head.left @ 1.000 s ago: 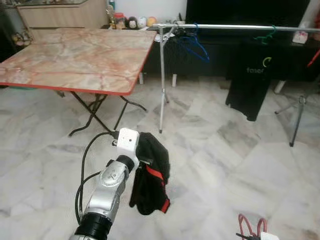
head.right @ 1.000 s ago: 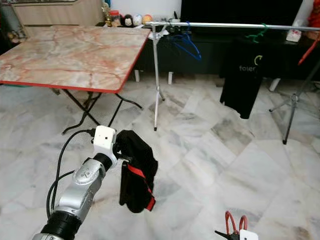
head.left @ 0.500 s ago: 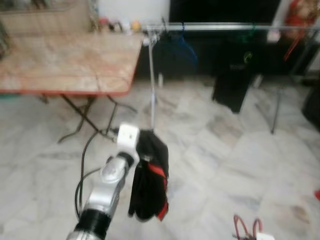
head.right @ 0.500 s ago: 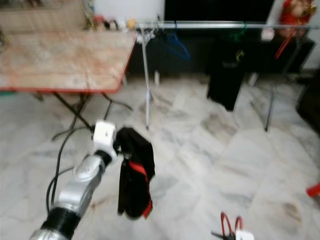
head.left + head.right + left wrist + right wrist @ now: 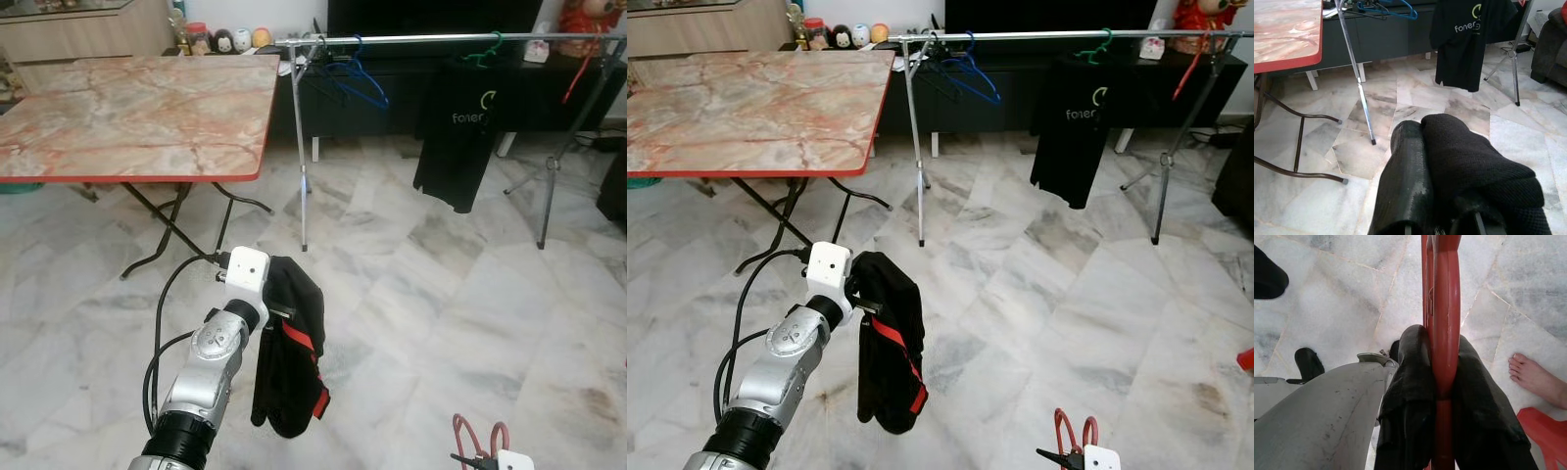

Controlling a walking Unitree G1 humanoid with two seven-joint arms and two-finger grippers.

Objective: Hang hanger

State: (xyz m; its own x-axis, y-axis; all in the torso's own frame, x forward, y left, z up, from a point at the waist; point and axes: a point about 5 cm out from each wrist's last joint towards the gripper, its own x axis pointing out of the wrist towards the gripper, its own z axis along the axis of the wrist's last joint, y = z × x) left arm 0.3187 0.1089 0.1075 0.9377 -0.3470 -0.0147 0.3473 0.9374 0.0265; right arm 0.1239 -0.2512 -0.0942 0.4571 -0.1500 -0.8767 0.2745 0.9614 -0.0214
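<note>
You see 2 hands: left hand [image 5: 279, 311] grips 1 black cloth [image 5: 292, 357]; right hand [image 5: 1442, 382] squeezes 1 red hanger [image 5: 1442, 303]. Rail [image 5: 441, 39] holds 1 black shirt [image 5: 456, 132].

The left end effector [image 5: 1442, 220] was closed on the black garment with red trim [image 5: 294, 352]. The red plastic hanger [image 5: 1442, 333] ran past the frame's edges, its hook unseen. The marble-patterned folding desk [image 5: 137, 113] was cut off at the left. A person's bare foot [image 5: 1535, 377] was cropped at the edge.
</note>
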